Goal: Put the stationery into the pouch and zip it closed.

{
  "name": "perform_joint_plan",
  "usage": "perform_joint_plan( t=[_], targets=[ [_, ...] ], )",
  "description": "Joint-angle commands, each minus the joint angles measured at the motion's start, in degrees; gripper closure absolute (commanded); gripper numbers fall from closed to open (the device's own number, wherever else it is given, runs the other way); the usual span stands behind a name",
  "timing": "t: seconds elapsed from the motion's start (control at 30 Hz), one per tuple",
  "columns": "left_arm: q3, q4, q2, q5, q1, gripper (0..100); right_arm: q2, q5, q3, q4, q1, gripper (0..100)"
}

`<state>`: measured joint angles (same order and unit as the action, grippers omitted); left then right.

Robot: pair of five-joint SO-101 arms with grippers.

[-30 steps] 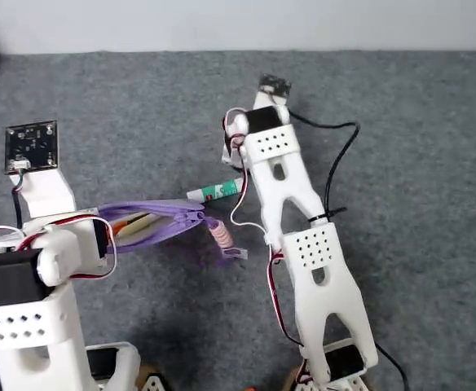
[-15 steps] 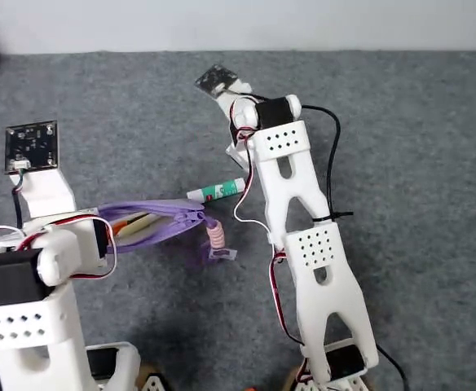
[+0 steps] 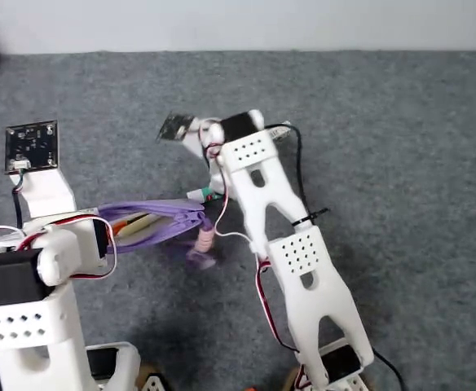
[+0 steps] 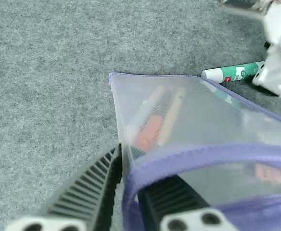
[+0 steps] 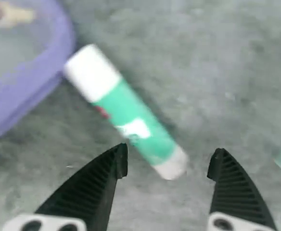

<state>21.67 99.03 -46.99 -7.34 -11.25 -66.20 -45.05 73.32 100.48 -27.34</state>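
Left hand [image 4: 128, 178] is clamped on the purple-trimmed edge of the pouch [image 4: 188, 125], one dark finger either side of the fabric. Right hand [image 5: 169, 156] has its fingers spread wide, hanging over the butt end of the glue stick [image 5: 126, 113] with a finger on each side of it; from where I stand I can't see either one touching.

Underneath it all is the grey, carpet-like counter [image 3: 401, 147], running back to a pale wall at its far edge. The right arm [image 3: 262, 195] stretches from the near edge up to about the middle of the counter, and the left arm [image 3: 34, 269] sits bunched up in the near left corner.

The pouch [image 3: 152, 221] is a see-through thing with purple binding, held out from the left arm toward the counter's middle. The glue stick [image 3: 199, 195] lies flat on the counter just past the pouch's free end, green body, white cap, the cap end just beside the purple trim.

Inside the pouch are a couple of pens [image 4: 152, 127], one orange, one cream, lying side by side. A small pink zip pull [image 3: 204, 241] dangles at the pouch's free end
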Motion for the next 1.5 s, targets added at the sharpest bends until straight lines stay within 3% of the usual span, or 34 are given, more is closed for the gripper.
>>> perform_joint_plan(
  t=[0.0, 0.43, 0.53, 0.7, 0.9, 1.17, 1.3, 1.47],
  targets=[
    [0.0, -0.8, -0.2, -0.7, -0.1, 99, 7.5, -2.9, -4.9, 2.5, -2.1, 72.0],
    [0.0, -0.9, -0.2, -0.7, -0.1, 99, 4.6, -3.0, -9.4, -3.5, -2.7, 72.2],
    [0.0, -0.9, -0.2, -0.7, -0.1, 99, 3.2, -3.0, -9.1, -2.7, -2.0, 78.8],
    [0.0, -0.8, -0.2, -0.7, -0.1, 99, 2.9, -3.0, -9.1, 1.8, -0.2, 99.7],
    [0.0, -0.8, -0.2, -0.7, -0.1, 99, 4.0, -3.0, -9.3, 2.5, 5.8, 99.0],
    [0.0, -0.8, -0.2, -0.7, -0.1, 99, 13.8, 4.4, -12.5, 2.6, 12.2, 98.9],
    [0.0, -1.0, -0.2, -0.7, -0.1, 99, 24.1, 5.1, -24.0, 2.6, 13.6, 98.9],
    [0.0, -1.2, 0.4, -0.7, 0.2, 99, 43.2, 12.8, -40.8, 2.4, 13.0, 98.9]
  ],
)
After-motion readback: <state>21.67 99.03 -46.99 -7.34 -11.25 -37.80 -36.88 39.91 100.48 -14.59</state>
